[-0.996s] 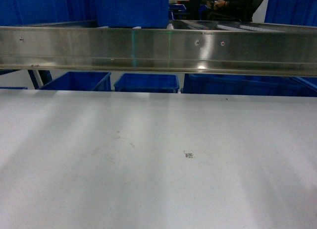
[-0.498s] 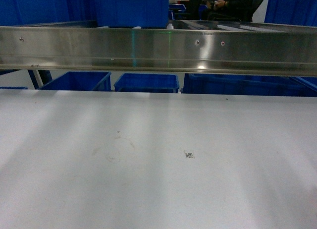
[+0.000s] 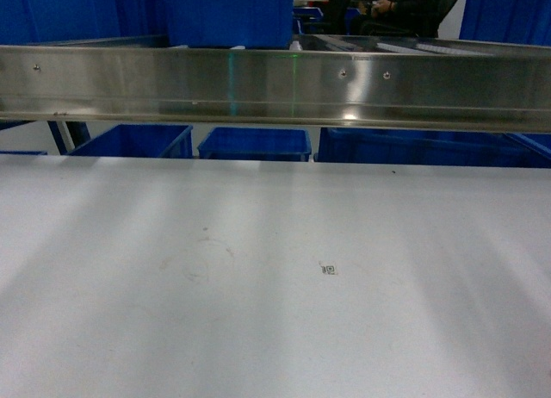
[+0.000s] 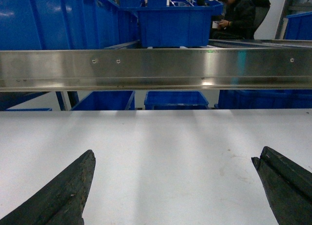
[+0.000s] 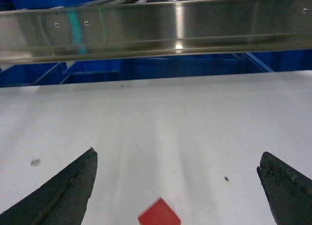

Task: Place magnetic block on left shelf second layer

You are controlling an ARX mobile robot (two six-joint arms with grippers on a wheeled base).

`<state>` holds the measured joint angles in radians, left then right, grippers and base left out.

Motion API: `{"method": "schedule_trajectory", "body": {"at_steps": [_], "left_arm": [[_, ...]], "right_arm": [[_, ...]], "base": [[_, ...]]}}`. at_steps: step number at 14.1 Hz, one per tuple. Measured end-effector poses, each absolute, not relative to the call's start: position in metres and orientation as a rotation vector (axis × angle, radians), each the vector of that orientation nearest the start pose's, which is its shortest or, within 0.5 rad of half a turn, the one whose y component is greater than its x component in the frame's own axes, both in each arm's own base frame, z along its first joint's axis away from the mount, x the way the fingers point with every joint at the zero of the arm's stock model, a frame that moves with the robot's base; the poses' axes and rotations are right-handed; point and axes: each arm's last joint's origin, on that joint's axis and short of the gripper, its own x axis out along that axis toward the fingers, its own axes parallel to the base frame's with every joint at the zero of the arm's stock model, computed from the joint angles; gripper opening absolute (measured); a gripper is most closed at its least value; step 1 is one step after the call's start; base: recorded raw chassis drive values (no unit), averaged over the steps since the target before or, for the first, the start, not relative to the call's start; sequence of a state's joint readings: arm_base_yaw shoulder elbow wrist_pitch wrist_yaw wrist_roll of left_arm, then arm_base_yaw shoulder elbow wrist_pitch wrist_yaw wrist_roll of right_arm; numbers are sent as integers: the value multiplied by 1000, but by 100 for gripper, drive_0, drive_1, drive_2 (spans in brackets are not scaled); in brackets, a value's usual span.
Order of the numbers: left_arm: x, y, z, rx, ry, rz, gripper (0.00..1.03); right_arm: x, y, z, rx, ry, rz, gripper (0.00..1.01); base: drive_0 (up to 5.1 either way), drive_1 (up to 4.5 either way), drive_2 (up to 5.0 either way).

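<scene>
The magnetic block (image 5: 159, 213), a small red cube with blurred edges, shows only in the right wrist view, at the bottom edge. It lies low between the fingers of my right gripper (image 5: 178, 156), which is open and touches it on neither side. My left gripper (image 4: 174, 156) is open too, with only bare white board between its dark fingers (image 4: 73, 186). The white shelf board (image 3: 275, 286) runs under a steel rail (image 3: 275, 83). Neither gripper nor the block appears in the head view.
Blue bins (image 3: 254, 144) stand behind the board below the rail, and more blue crates (image 4: 170, 20) sit above it. A seated person (image 4: 239, 15) is at the far back. A small printed mark (image 3: 329, 270) is on the board.
</scene>
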<state>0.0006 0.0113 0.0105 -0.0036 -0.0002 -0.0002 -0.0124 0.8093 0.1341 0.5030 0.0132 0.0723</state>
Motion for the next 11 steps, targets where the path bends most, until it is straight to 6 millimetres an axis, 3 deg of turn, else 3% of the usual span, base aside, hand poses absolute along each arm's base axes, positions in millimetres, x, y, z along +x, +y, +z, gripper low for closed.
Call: {"method": "schedule_trajectory", "body": {"at_steps": [2, 3, 4, 5, 8, 11], "left_arm": [[98, 0, 166, 0, 4, 1, 98], [98, 0, 166, 0, 4, 1, 98], [98, 0, 166, 0, 4, 1, 98], [98, 0, 166, 0, 4, 0, 98], [98, 0, 166, 0, 4, 1, 98], [98, 0, 166, 0, 4, 1, 98]], "right_arm": [[214, 0, 176, 69, 240, -26, 98], [234, 3, 160, 61, 349, -21, 98], [242, 6, 134, 40, 482, -17, 98], [244, 9, 118, 22, 543, -19, 98], [248, 9, 98, -1, 567, -57, 98], [239, 11, 85, -9, 588, -60, 98]], "base": [[0, 0, 0], [0, 0, 0], [0, 0, 0], [0, 0, 0], [0, 0, 0], [0, 0, 0]]}}
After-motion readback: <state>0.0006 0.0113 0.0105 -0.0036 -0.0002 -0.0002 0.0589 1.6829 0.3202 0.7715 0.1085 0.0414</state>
